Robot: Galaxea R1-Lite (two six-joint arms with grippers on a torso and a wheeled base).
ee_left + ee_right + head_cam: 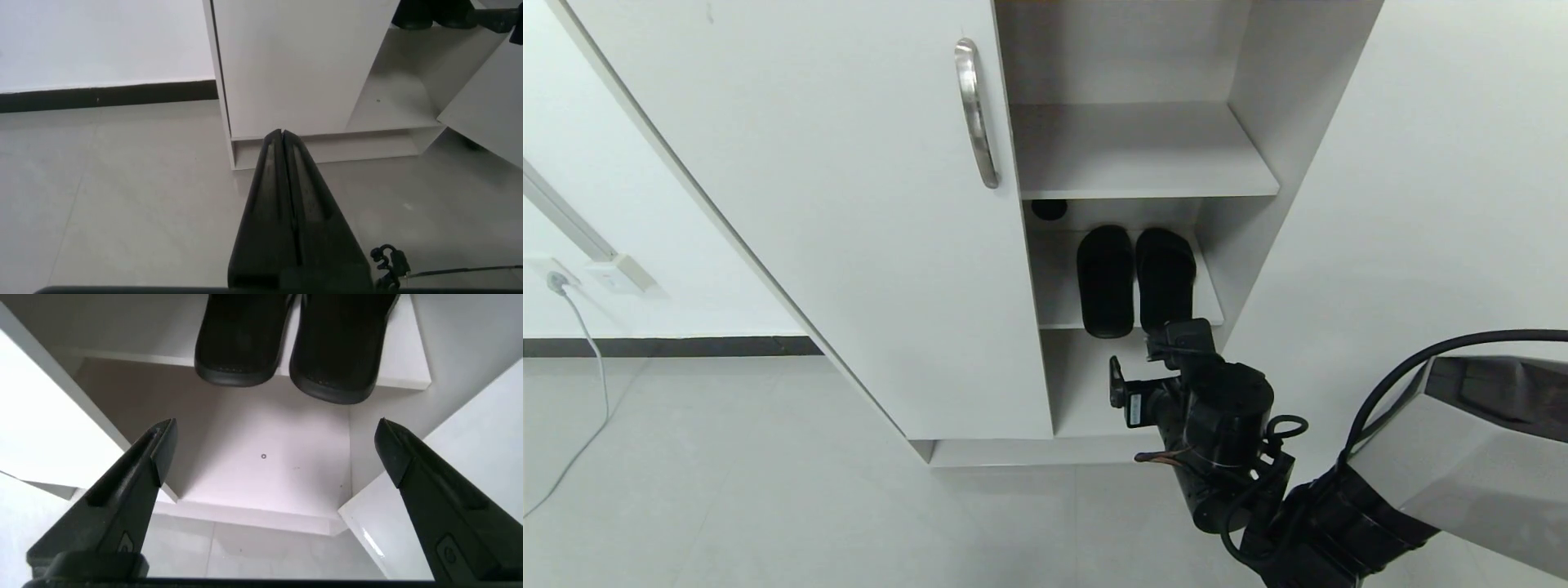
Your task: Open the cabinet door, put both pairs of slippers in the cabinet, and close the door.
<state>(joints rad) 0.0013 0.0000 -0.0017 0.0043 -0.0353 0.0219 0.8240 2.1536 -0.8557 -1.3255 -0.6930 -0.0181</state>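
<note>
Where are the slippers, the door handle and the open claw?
slippers [1105,282], head view, one slipper's top.
handle [975,114], head view, middle of the bar.
right claw [275,433], right wrist view, midway between its fingertips.

Centre of the frame: a pair of slippers [1136,279] is set side by side on the middle shelf [1058,286] of the cabinet [1262,98], beneath the upper shelf [1135,151], with the ends overhanging the shelf's front edge. A closed door [849,229] is seen at left and an open door [1437,180] at right. The right tool [1147,363] is placed lower centre, just before the slippers.
</note>
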